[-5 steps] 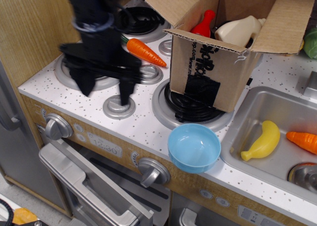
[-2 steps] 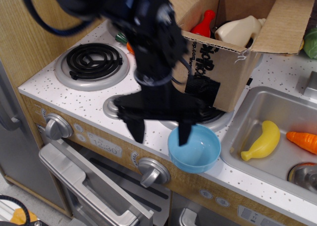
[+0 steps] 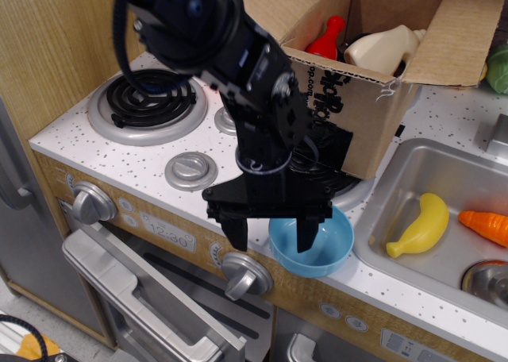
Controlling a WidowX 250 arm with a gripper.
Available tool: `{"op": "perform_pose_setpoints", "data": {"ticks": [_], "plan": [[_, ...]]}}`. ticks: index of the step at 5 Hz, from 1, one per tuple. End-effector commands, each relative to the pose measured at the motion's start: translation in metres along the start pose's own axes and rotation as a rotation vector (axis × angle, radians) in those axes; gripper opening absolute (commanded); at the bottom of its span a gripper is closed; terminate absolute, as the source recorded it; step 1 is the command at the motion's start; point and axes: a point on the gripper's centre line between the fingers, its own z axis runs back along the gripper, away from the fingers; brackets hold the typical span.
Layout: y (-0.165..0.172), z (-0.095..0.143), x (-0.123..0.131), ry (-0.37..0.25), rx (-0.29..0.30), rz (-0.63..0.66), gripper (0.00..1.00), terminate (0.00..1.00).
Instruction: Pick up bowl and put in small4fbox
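The light-blue bowl point(image 3: 323, 247) sits at the front edge of the speckled counter, just left of the sink. My black gripper point(image 3: 270, 236) hangs over the bowl's left rim with its jaws open: the right finger point(image 3: 305, 236) is inside the bowl and the left finger point(image 3: 236, 233) is outside it, over the counter's front edge. The brown cardboard box point(image 3: 357, 116) with black lettering and a black tape patch stands behind the bowl, flaps open, holding a red bottle point(image 3: 327, 36) and a cream bottle point(image 3: 385, 48).
A steel sink point(image 3: 413, 179) on the right holds a yellow banana point(image 3: 421, 225) and an orange carrot point(image 3: 486, 225). A black burner point(image 3: 147, 96) lies at the back left. Grey stove knobs point(image 3: 248, 275) line the front panel. A green object point(image 3: 498, 68) sits at the far right.
My arm has swung from the back left across the stove to the bowl and lowered; the gripper now straddles the bowl's left rim. The bowl has not moved.
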Motion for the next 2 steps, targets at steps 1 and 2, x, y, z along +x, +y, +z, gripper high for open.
{"op": "perform_pose_setpoints", "data": {"ticks": [1, 2], "plan": [[-0.0041, -0.0093, 0.0099, -0.020, -0.030, 0.000, 1.00, 0.00], [-0.0087, -0.0052, 0.0097, -0.013, -0.010, 0.025, 0.00, 0.00]]}}
